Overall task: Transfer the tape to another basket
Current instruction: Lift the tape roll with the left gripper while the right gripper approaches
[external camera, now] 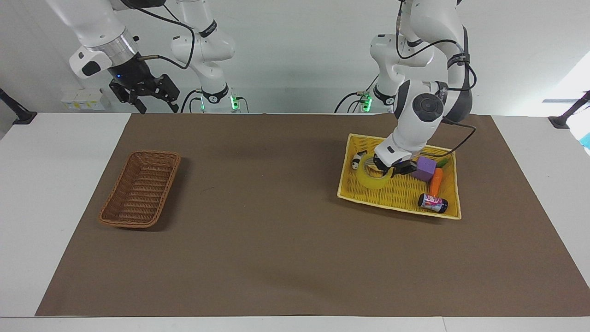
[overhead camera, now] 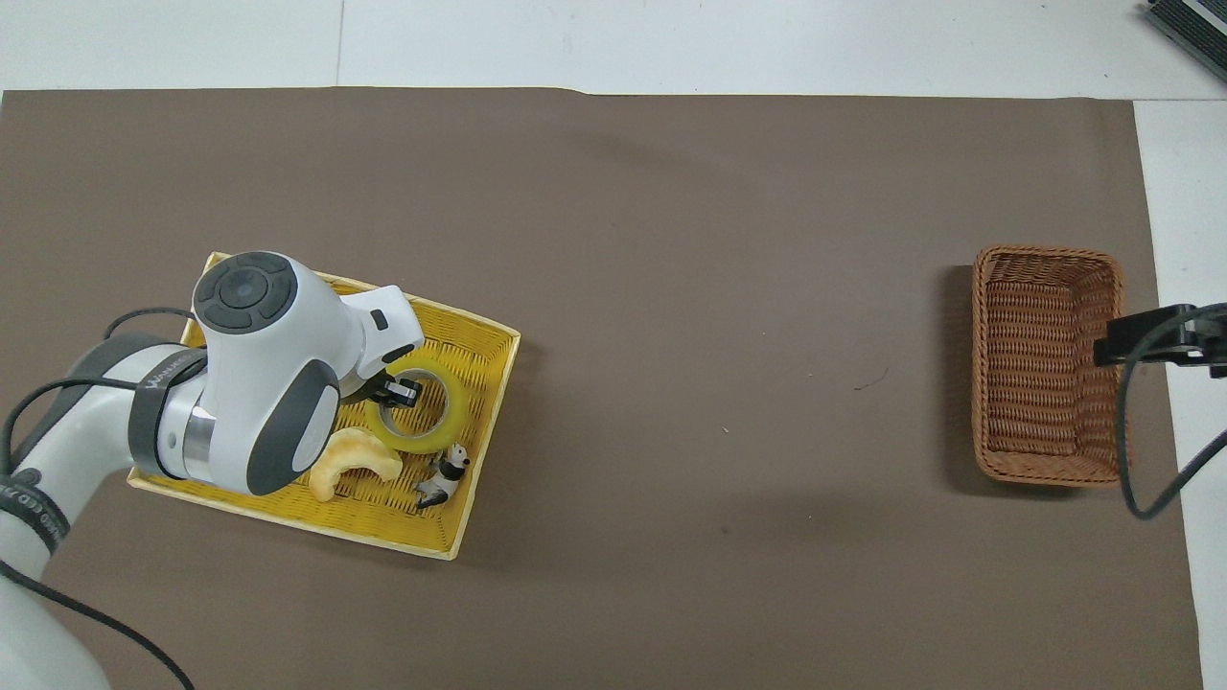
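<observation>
The tape (external camera: 372,177) (overhead camera: 452,409), a translucent yellow ring, hangs tilted just above the floor of the yellow basket (external camera: 395,207) (overhead camera: 385,542). My left gripper (external camera: 390,168) (overhead camera: 397,391) is shut on the ring's wall, with one finger inside the hole. The brown wicker basket (external camera: 120,222) (overhead camera: 1045,255) stands empty toward the right arm's end of the table. My right gripper (external camera: 156,105) (overhead camera: 1123,343) waits open, high in the air over the brown basket's end of the table, holding nothing.
The yellow basket also holds a panda figure (external camera: 356,161) (overhead camera: 443,471), a banana (overhead camera: 351,458), a purple block (external camera: 424,168), a carrot (external camera: 436,180) and a small can (external camera: 432,203). A brown mat (external camera: 276,230) covers the table between the two baskets.
</observation>
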Robot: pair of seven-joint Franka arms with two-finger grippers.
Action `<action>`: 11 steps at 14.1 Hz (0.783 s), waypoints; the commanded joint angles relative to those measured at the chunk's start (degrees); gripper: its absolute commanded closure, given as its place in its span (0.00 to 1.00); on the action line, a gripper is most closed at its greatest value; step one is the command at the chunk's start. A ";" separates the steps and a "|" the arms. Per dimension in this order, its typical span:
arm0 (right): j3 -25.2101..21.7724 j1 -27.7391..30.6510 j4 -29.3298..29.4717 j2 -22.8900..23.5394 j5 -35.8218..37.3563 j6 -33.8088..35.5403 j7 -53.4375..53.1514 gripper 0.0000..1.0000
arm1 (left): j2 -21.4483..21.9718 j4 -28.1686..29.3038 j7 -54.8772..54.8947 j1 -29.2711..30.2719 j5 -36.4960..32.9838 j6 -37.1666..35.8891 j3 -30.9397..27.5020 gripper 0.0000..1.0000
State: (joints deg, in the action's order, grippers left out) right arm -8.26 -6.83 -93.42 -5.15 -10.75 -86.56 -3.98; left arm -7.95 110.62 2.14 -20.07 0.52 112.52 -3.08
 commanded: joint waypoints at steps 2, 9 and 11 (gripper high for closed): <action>0.44 -7.03 -3.25 -2.49 -1.73 -0.28 -4.06 0.00 | -0.40 -4.96 -3.62 0.12 4.74 -1.78 0.00 1.00; 0.61 -11.89 -10.71 -4.17 -12.43 -6.67 -13.06 0.00 | -0.32 -11.39 -13.12 -0.93 13.53 -1.78 3.59 1.00; 1.93 -15.13 -13.79 -4.17 -14.63 -12.73 -13.42 0.00 | -0.31 -13.14 -14.52 -0.93 14.51 -1.60 6.76 1.00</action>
State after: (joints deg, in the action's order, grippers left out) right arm -7.22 -19.81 -102.24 -7.42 -22.52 -93.85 -16.72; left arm -8.04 100.33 -10.09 -20.40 13.70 112.32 2.00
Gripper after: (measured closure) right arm 0.000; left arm 0.775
